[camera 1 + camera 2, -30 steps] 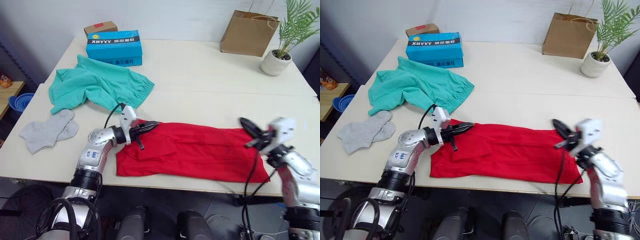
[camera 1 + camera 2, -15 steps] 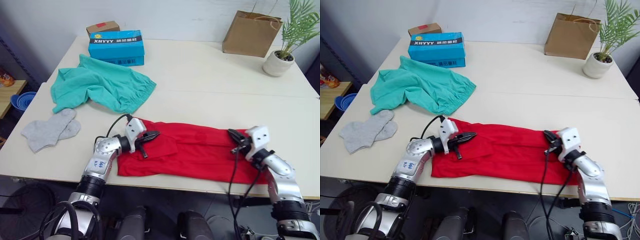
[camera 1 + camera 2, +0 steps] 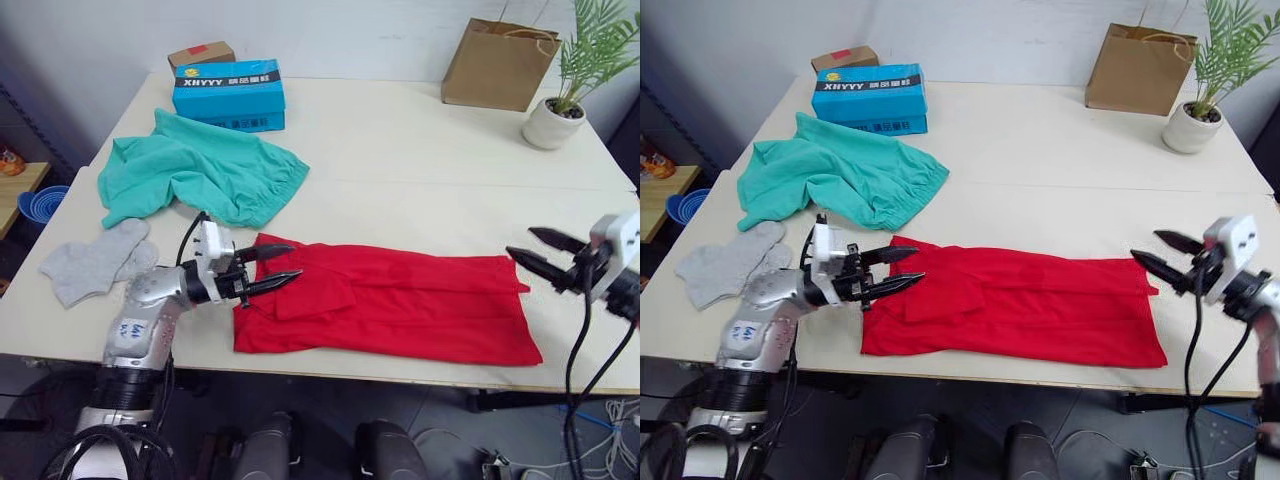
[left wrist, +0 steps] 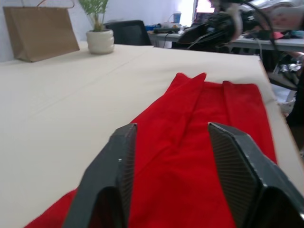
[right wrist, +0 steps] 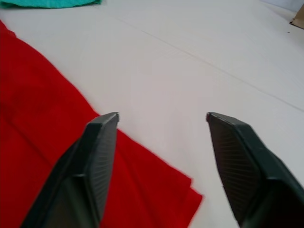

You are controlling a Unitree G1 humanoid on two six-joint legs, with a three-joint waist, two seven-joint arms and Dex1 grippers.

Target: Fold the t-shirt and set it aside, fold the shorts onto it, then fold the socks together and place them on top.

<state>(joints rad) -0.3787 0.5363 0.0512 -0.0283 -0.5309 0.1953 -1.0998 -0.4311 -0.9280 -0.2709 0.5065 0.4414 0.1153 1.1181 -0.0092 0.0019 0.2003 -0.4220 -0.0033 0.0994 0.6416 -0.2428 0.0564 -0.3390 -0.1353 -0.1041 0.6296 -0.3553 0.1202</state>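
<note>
The red t-shirt [image 3: 400,305] lies folded into a long strip along the table's near edge. My left gripper [image 3: 296,260] is open at the shirt's left end, its fingers [image 4: 121,156] spread just above the red cloth and holding nothing. Just past the shirt's right end, my right gripper [image 3: 521,241] hovers open and empty, pointing back at the shirt; its fingers [image 5: 102,147] stand wide over the shirt's corner and bare table. The teal-green shorts [image 3: 190,175] lie crumpled at the back left. The grey socks [image 3: 90,262] rest side by side near the left edge.
A blue box [image 3: 228,95] and a small cardboard box [image 3: 200,53] stand at the back left. A brown paper bag [image 3: 500,65] and a potted plant [image 3: 555,120] stand at the back right. Blue bowls [image 3: 40,205] sit on a side table to the left.
Both grippers were shut at the shirt's ends and now stand open. The left has drawn back to the left and the right has moved off the shirt's right end.
</note>
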